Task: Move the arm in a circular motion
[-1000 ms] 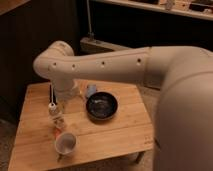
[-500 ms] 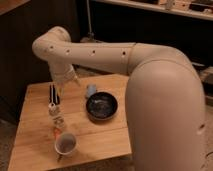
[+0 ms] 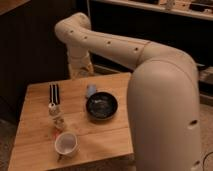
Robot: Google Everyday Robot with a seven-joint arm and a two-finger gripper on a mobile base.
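The arm (image 3: pixel 150 70) is very large, cream-white and tubular with small dark holes. It fills the right side of the camera view, rises to a rounded joint (image 3: pixel 75 25) at the upper left, then bends down. Its tapered end with the gripper (image 3: pixel 81 71) hangs over the back edge of the wooden table (image 3: pixel 35 135), behind a small blue-grey object (image 3: pixel 91 91). It holds nothing that I can see.
On the table are a black bowl (image 3: pixel 101 106), a white cup (image 3: pixel 66 144) near the front, a dark striped upright object (image 3: pixel 53 93) and a small pale object (image 3: pixel 57 120). Dark cabinets and a shelf (image 3: pixel 150 7) stand behind.
The arm's upper joint has swung up and to the right. Its tapered end has moved from over the table's left part back to the rear edge. The objects on the table have not moved.
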